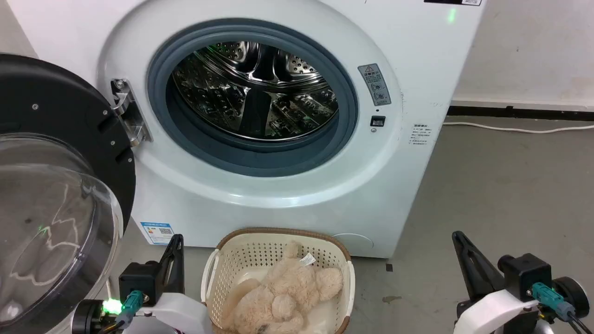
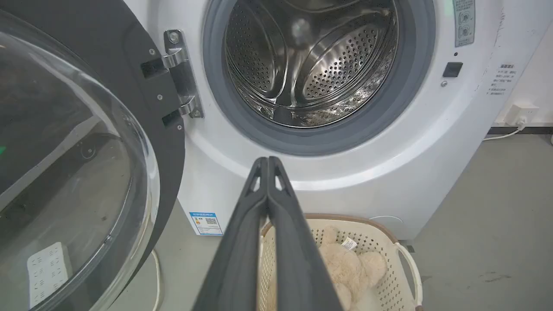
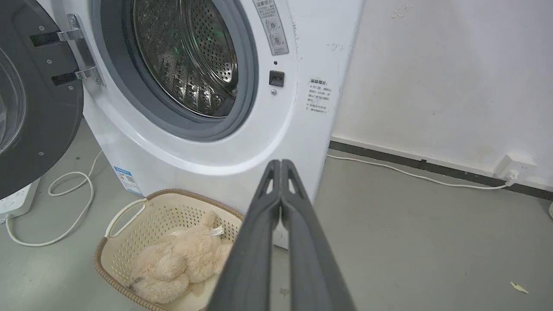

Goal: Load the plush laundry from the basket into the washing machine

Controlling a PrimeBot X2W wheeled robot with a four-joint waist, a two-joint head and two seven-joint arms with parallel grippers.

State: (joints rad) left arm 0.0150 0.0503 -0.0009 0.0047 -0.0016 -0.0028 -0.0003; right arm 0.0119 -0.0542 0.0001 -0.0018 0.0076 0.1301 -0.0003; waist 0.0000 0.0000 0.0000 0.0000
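The cream-beige plush laundry (image 1: pixel 283 297) (image 2: pixel 350 268) (image 3: pixel 181 263) lies inside the basket (image 1: pixel 260 248) (image 2: pixel 402 259) (image 3: pixel 129 224), its white tag up. That basket stands on the floor just in front of the washing machine (image 1: pixel 408 93) (image 2: pixel 432 164) (image 3: pixel 311 142). Its steel drum (image 1: pixel 255 88) (image 2: pixel 311 60) (image 3: pixel 185 56) holds nothing, and the round door (image 1: pixel 55 185) (image 2: pixel 65 151) (image 3: pixel 39 99) hangs swung open at the left. My left gripper (image 1: pixel 176 241) (image 2: pixel 268 160) is shut, left of the basket. My right gripper (image 1: pixel 457 236) (image 3: pixel 281 163) is shut, well to the basket's right.
A white cable (image 1: pixel 519 129) (image 3: pixel 414 172) runs along the floor by the wall to a socket (image 3: pixel 514 166). Another cable (image 3: pixel 69 203) loops on the floor below the door, near a white power strip (image 2: pixel 47 272). Grey floor (image 1: pixel 501 195) spreads to the right of the machine.
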